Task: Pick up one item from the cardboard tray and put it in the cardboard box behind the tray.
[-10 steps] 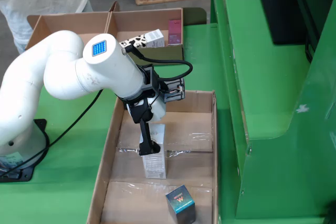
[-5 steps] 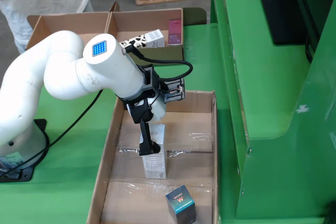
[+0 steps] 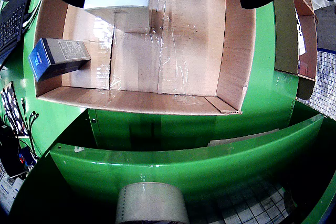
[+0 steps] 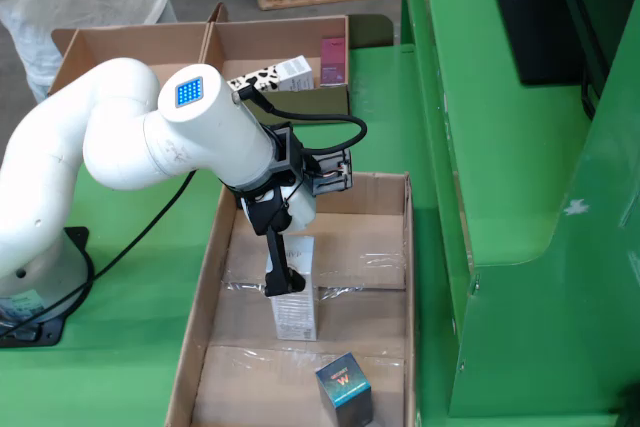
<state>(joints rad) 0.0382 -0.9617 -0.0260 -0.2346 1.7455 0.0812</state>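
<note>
The scene is seen from high above by a fixed view facing twelve o'clock. A close downward look is given by the pincer-mounted view. The cardboard tray (image 4: pixel 215 277) (image 3: pixel 233 51) is shared.

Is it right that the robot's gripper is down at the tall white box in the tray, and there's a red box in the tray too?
Not quite. The gripper is at the tall white box in the cardboard tray, but the other box there is blue, not red. The fixed side view shows it.
</note>
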